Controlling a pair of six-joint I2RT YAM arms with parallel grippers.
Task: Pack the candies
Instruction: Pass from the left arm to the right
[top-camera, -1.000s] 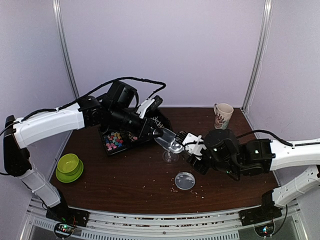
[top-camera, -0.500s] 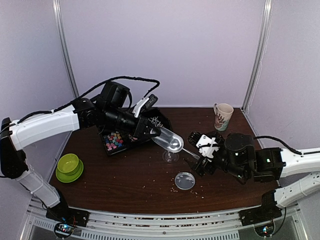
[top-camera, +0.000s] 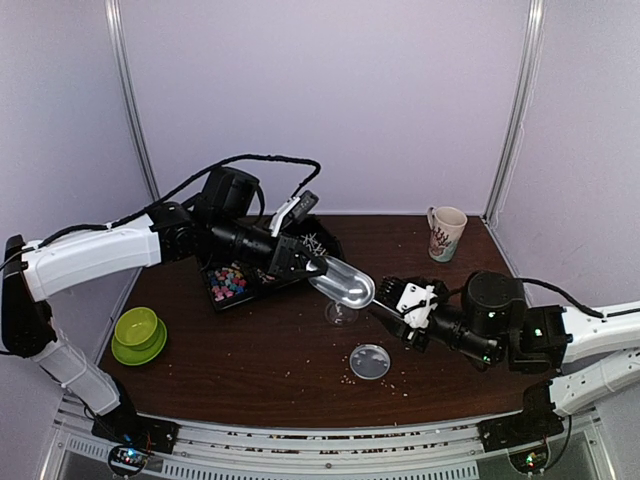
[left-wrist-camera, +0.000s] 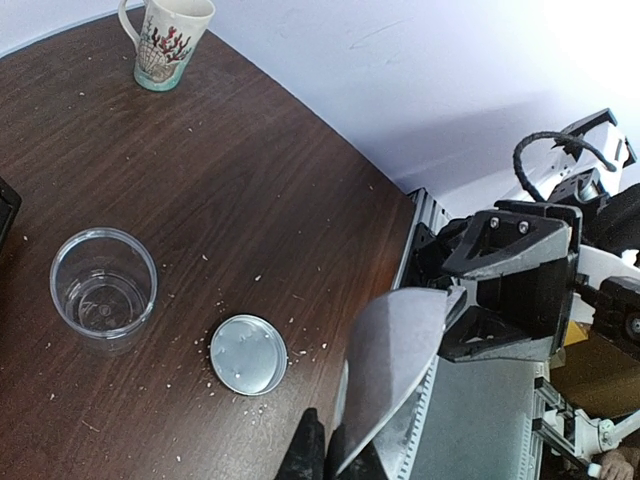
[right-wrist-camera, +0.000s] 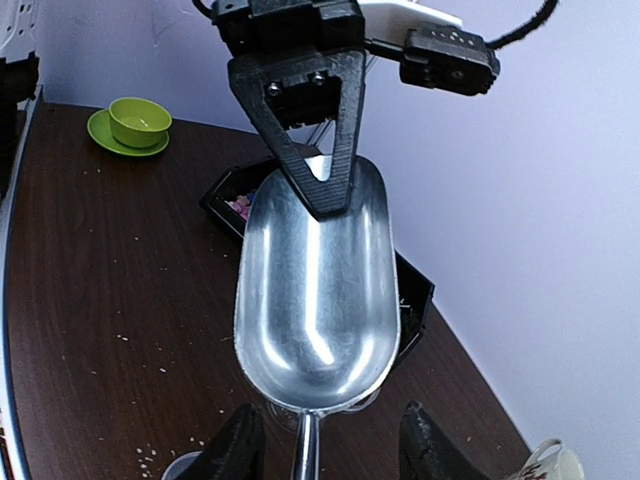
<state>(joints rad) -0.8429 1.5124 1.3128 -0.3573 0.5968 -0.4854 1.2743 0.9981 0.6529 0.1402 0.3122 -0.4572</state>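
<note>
Left gripper (top-camera: 308, 266) clenches the metal scoop (right-wrist-camera: 315, 290) bowl directly above the clear cup (left-wrist-camera: 103, 283); right gripper (right-wrist-camera: 322, 445) fingers straddle its handle, released.

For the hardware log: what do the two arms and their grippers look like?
The left arm and right arm have white link shells with black joint housings. A loose black cable arcs above the left one. The left gripper and right gripper are black, each with a white wrist part.

Pale lilac walls (top-camera: 330, 100) (dark wooden table (top-camera: 300, 385))
</note>
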